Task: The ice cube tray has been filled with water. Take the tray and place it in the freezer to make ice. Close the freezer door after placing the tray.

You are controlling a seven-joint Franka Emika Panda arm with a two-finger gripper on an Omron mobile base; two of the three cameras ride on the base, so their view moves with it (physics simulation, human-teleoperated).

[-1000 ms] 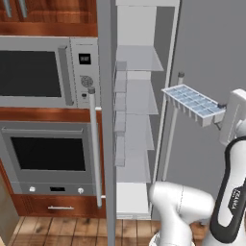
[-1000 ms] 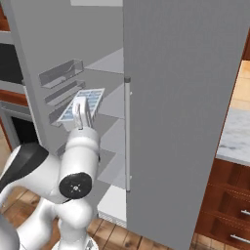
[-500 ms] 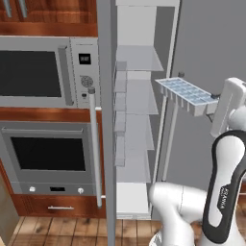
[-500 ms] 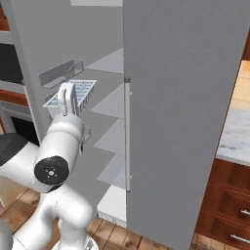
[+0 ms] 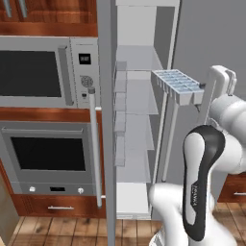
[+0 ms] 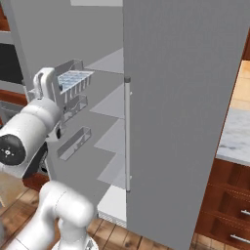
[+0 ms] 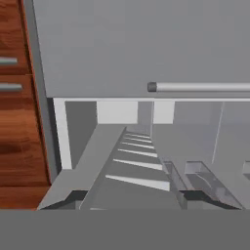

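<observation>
One ice cube tray [image 5: 177, 86], white, two rows of cells, each holding pale blue water [image 5: 174, 79]; carried level in the air at the end of the raised arm, just in front of the open freezer [image 5: 139, 115] at about the height of its second shelf. In the right base view the tray [image 6: 73, 80] shows past the arm's wrist, beside the bins on the inner face of the freezer door [image 6: 58, 58]. Gripper [image 5: 200, 93]: grips the tray's near end; the finger spread itself is hidden by the hand, so how far apart the fingers stand cannot be told.

Freezer interior: narrow compartment, several white shelves [image 5: 139, 91] stacked one above another, all bare as far as can be seen. Freezer door swung wide to the left, edge-on in the left base view, with a vertical silver handle [image 5: 94, 144] and small clear door bins [image 5: 120, 103].

Wider grey door [image 6: 185, 112] to the right, shut, long bar handle [image 6: 127, 134].

Beyond, left: steel microwave [image 5: 45, 72] over a steel wall oven [image 5: 48, 153], set in reddish wood cabinets [image 5: 53, 17]. Floor: wood planks [image 5: 72, 233].
</observation>
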